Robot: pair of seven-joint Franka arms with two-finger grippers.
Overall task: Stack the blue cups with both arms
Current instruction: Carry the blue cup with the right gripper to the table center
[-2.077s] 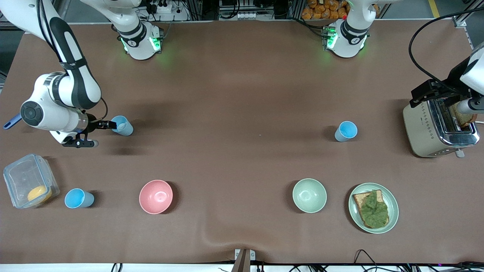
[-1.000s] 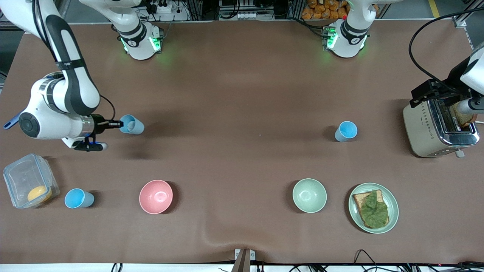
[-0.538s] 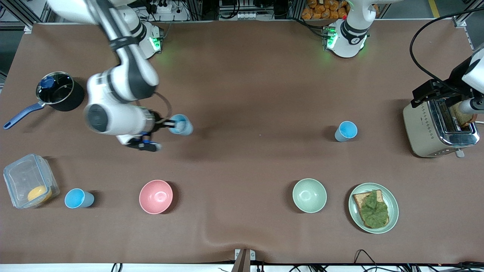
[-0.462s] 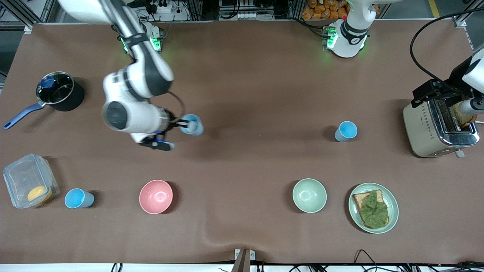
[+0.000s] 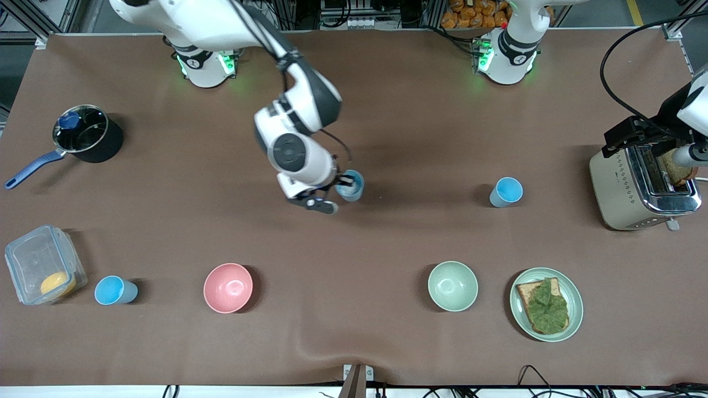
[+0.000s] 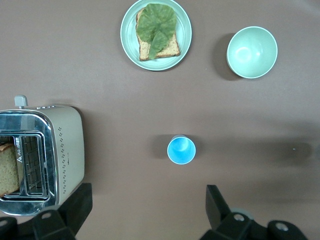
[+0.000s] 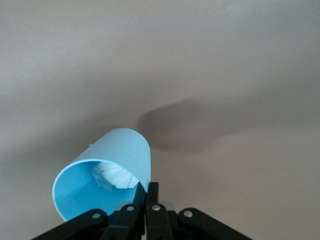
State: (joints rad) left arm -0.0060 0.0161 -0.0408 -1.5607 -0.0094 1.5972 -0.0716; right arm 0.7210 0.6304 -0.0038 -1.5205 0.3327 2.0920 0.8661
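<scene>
My right gripper (image 5: 343,187) hangs over the middle of the table, shut on the rim of a light-blue cup (image 5: 352,185). In the right wrist view this cup (image 7: 117,162) is tilted, with crumpled white stuff inside, and the right gripper (image 7: 151,191) pinches its wall. A second blue cup (image 5: 506,192) stands upright toward the left arm's end, beside the toaster. Its bright blue inside shows in the left wrist view (image 6: 181,149). My left gripper (image 6: 148,202) waits open and empty, high over the table beside the toaster. A third blue cup (image 5: 114,290) stands at the right arm's end.
A toaster (image 5: 641,188) with bread stands at the left arm's end. Nearer the front camera lie a plate (image 5: 520,318) with toast and lettuce, a pale green bowl (image 5: 452,286) and a pink bowl (image 5: 228,287). A clear container (image 5: 44,265) and a black pot (image 5: 86,135) sit at the right arm's end.
The right arm has swung from its end of the table to the middle, carrying the blue cup along. The pot it hid has come into view. The left arm has not moved.
</scene>
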